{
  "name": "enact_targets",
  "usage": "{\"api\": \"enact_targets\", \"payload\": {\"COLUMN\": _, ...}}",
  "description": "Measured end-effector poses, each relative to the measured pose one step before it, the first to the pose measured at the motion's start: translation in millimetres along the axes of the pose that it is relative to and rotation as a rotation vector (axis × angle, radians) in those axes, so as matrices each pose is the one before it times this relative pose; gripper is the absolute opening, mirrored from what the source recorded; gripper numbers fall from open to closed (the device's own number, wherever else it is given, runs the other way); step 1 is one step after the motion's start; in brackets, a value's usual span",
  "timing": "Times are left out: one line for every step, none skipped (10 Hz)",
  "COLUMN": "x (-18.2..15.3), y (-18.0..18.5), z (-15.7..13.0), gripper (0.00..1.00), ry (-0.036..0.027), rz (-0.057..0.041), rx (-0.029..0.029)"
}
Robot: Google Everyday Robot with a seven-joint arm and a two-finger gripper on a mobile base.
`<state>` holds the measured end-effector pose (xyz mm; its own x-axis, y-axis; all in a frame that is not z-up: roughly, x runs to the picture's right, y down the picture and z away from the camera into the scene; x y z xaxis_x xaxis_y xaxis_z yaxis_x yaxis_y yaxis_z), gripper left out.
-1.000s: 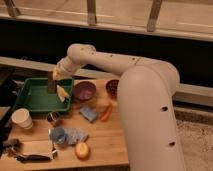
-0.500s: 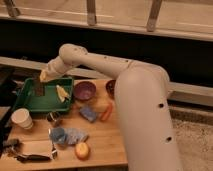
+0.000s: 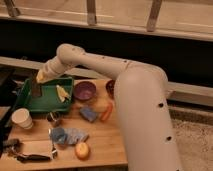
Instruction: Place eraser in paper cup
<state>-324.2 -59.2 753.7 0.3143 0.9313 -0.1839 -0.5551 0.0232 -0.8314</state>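
Note:
My gripper (image 3: 37,84) hangs over the left part of the green tray (image 3: 47,102), at the end of the white arm that reaches in from the right. It is shut on the eraser (image 3: 35,90), a small dark block that points down well above the tray floor. The paper cup (image 3: 22,118) stands upright on the wooden table, in front of the tray's left corner. It is below and slightly left of the gripper in the picture, and apart from it.
A yellow fruit piece (image 3: 62,93) lies in the tray. A metal cup (image 3: 53,118), purple bowl (image 3: 85,91), dark red bowl (image 3: 110,87), blue sponge (image 3: 89,114), carrot (image 3: 106,113), blue cloth (image 3: 67,135) and an orange fruit (image 3: 82,150) crowd the table. Tools (image 3: 27,151) lie front left.
The gripper has carried the eraser leftward over the tray, from its right part to its left part, nearer the paper cup. Nothing else on the table moved.

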Motion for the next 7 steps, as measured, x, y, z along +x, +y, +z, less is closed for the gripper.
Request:
{"api": "enact_targets", "payload": {"x": -0.16, "y": -1.47, "z": 0.17, "gripper": 0.00, "ry": 0.00818, "rz": -0.00625, "rx": -0.00585}}
{"api": "enact_targets", "payload": {"x": 1.22, "y": 3.69, "z": 6.82, "gripper": 0.00, "ry": 0.02027, "rz": -0.01719, "rx": -0.00966}}
{"api": "enact_targets", "payload": {"x": 1.15, "y": 8.57, "z": 7.86, "gripper": 0.00, "ry": 0.01582, "rz": -0.01813, "rx": -0.01378}}
{"api": "enact_targets", "payload": {"x": 4.49, "y": 15.09, "z": 13.80, "gripper": 0.00, "ry": 0.02292, "rz": -0.02378, "rx": -0.02324}}
{"api": "enact_targets", "payload": {"x": 5.12, "y": 13.00, "z": 10.80, "gripper": 0.00, "ry": 0.01628, "rz": -0.01678, "rx": -0.02280}}
{"api": "enact_targets", "payload": {"x": 3.72, "y": 10.80, "z": 9.96, "gripper": 0.00, "ry": 0.01112, "rz": -0.01326, "rx": -0.02243}}
{"api": "enact_targets", "payload": {"x": 4.17, "y": 15.17, "z": 13.36, "gripper": 0.00, "ry": 0.01311, "rz": -0.02239, "rx": -0.03181}}
